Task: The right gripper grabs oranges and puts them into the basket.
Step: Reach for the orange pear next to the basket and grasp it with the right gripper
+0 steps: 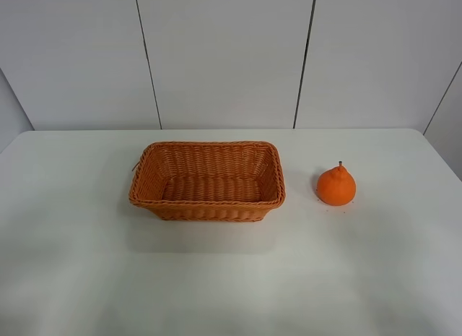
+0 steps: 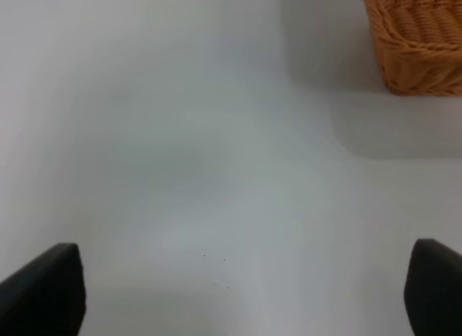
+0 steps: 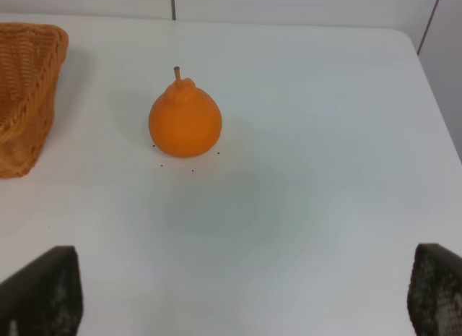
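Orange (image 1: 336, 186) upright on white table (image 1: 231, 278), right of wicker basket (image 1: 209, 212), apart from it. Right gripper (image 3: 242, 289) fingers spread wide, nothing held; left gripper (image 2: 242, 289) likewise. Fruit judged firm, light, roll-prone (round belly): to be gripped across widest part, below knob.

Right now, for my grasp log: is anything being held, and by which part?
Nothing is held: both arms' jaws stand open, and the orange rests untouched.

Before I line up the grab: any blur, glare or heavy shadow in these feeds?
Exterior high: sharp, evenly lit, soft shadow in front of the basket. Right wrist: orange crisp, right hand blurred. Left wrist: soft throughout, basket corner hazy, no glare.
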Tool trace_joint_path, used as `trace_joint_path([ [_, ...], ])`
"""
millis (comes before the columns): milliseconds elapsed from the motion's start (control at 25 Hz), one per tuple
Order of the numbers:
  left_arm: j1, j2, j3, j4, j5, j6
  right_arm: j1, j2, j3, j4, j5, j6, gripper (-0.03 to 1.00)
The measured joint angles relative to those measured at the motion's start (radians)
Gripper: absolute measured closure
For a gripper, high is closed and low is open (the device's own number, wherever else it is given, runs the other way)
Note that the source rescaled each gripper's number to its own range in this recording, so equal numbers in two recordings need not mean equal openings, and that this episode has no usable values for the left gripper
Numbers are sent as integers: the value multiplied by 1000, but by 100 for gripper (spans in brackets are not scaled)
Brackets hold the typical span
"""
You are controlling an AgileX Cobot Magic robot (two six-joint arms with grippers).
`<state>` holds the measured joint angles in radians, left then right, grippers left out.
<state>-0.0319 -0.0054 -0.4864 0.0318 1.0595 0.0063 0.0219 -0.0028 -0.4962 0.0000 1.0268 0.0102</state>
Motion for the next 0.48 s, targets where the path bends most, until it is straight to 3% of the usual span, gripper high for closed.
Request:
trace_joint_path([
  [320,0,0,0,0,0,0,0,7,-6,0,1,0,-3],
  [480,0,0,0,0,0,0,0,155,-96,-13,-11,0,-3],
])
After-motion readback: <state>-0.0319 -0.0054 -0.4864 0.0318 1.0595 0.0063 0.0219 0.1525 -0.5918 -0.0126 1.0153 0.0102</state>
